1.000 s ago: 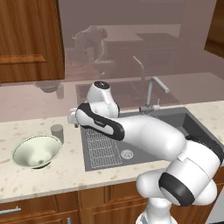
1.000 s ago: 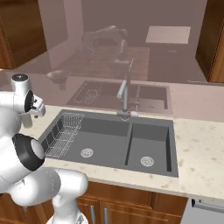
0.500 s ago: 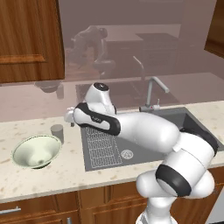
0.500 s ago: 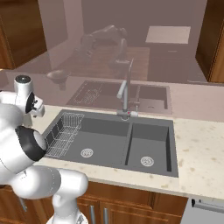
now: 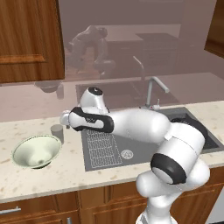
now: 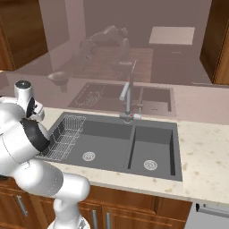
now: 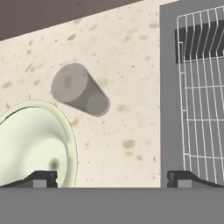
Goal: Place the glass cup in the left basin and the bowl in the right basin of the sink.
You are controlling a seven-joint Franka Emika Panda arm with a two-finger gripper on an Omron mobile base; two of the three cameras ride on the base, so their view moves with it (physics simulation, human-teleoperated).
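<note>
The glass cup stands upright on the speckled counter, just right of the pale bowl and left of the sink. My gripper hangs above the counter between the cup and the sink's rim, a little above and to the right of the cup. Looking down in the hand view, the cup lies ahead of the gripper, whose fingertips stand wide open with nothing between them, and the bowl is by one fingertip. The left basin holds a wire rack. The right basin is bare.
A curved metal faucet rises behind the divider between the basins. Wooden wall cabinets hang above the counter at the left. The rack's grid lies close to my other fingertip. My own arm spans the left basin in the left base view.
The arm has swung the hand leftward, from over the sink's left rim to beside the cup. The jaws stayed wide open. Cup and bowl have not moved.
</note>
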